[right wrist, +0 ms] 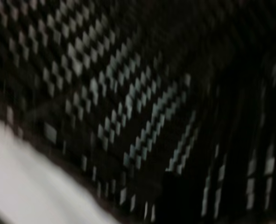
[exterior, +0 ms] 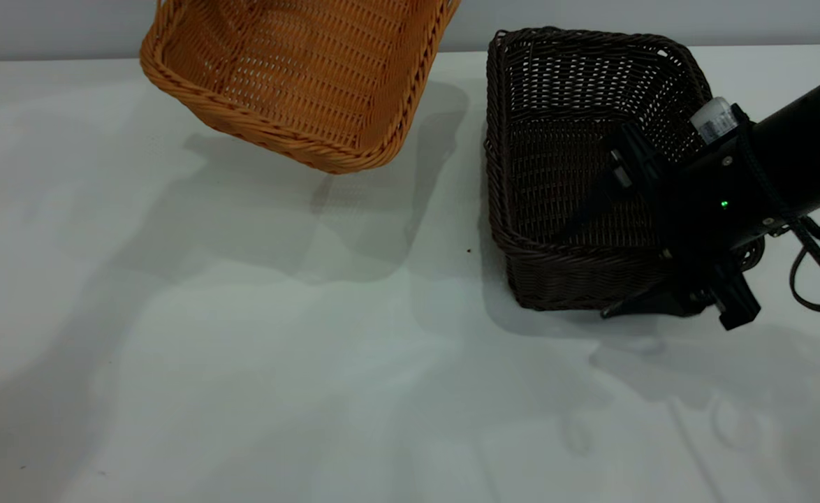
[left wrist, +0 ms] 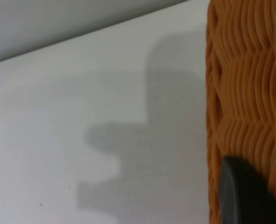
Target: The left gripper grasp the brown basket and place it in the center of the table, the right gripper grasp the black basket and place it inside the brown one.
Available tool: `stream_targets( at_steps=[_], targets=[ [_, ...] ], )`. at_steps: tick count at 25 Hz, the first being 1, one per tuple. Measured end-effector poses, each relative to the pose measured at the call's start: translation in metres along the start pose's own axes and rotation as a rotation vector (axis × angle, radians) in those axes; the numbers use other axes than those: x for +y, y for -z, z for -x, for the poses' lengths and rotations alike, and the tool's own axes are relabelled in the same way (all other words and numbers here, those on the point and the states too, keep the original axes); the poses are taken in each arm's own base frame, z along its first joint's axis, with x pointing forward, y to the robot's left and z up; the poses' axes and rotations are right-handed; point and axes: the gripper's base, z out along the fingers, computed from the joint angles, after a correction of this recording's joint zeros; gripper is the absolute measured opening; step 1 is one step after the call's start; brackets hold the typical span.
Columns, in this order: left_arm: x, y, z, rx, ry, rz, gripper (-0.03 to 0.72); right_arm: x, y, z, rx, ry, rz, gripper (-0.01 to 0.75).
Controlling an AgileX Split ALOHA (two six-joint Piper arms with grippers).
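The brown basket (exterior: pixel 305 77) hangs tilted above the table (exterior: pixel 242 363) at the back, left of the middle, its shadow on the tabletop below. My left gripper is outside the exterior view; in the left wrist view one dark finger (left wrist: pixel 243 193) presses on the basket's orange weave (left wrist: pixel 243 93), so it is shut on the basket's wall. The black basket (exterior: pixel 577 168) stands on the table at the right. My right gripper (exterior: pixel 651 251) straddles its near right wall, one finger inside and one outside, open. The right wrist view shows the blurred dark weave (right wrist: pixel 128 107) and a patch of white tabletop.
Black cables (exterior: pixel 818 272) hang from the right arm (exterior: pixel 794 161) at the right edge. A grey wall runs behind the table's far edge. Bare tabletop lies in front of both baskets and to the left.
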Motion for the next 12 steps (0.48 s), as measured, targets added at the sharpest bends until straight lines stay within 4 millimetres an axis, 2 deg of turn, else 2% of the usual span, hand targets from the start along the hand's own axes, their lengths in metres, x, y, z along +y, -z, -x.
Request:
stream_targets(
  at_steps=[1,4,6,9,12],
  targets=[
    [0.000,0.000,0.000,0.000,-0.009,0.000,0.079,-0.001,-0.001,0.003,-0.022,-0.003,-0.014,0.422],
    [0.000,0.000,0.000,0.000,-0.044,0.000,0.079,-0.004,0.003,0.017,-0.082,-0.037,-0.026,0.201],
    [0.000,0.000,-0.001,0.006,-0.069,-0.001,0.079,-0.006,0.011,0.033,-0.120,-0.063,-0.009,0.106],
    [0.001,0.004,-0.002,0.036,-0.119,-0.002,0.079,-0.011,0.029,0.061,-0.167,0.000,0.015,0.087],
    [-0.002,0.012,-0.006,0.110,-0.161,-0.042,0.079,-0.012,0.067,0.103,-0.268,0.031,0.086,0.086]
  ],
)
